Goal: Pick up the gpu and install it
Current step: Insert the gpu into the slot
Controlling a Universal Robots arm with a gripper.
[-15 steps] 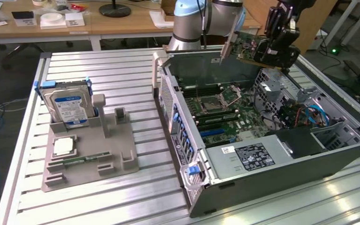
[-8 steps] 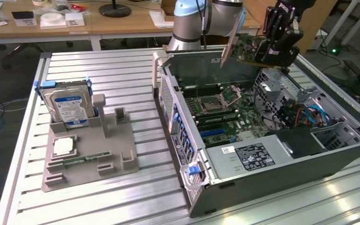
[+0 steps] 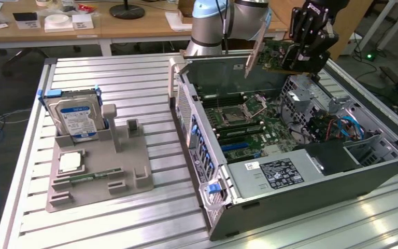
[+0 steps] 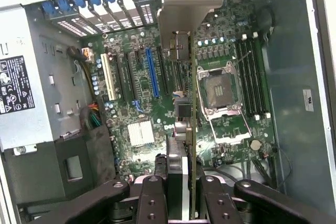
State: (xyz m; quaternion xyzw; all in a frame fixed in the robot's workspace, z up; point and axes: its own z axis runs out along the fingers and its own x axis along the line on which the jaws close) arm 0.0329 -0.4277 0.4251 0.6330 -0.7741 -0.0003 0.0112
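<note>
From the exterior view's left: hard drive [image 3: 74,116] upright in the grey fixture [image 3: 135,174] on the worktop [image 3: 151,88], well apart from the job. Centre: open PC case [image 3: 206,150] on its side, motherboard [image 3: 244,129] face up. Further right I have the end effector [image 3: 302,58] clamped on the gpu [image 3: 273,52], hanging above the case's far end, clear of the board. In the wrist view the card sits edge-on, bracket [image 4: 184,9] toward the rear slots. I judge that's to line it up with the blue slot [image 4: 152,72] just beside. CPU socket [image 4: 220,90] and memory sticks [image 4: 251,77] crowd the other side.
</note>
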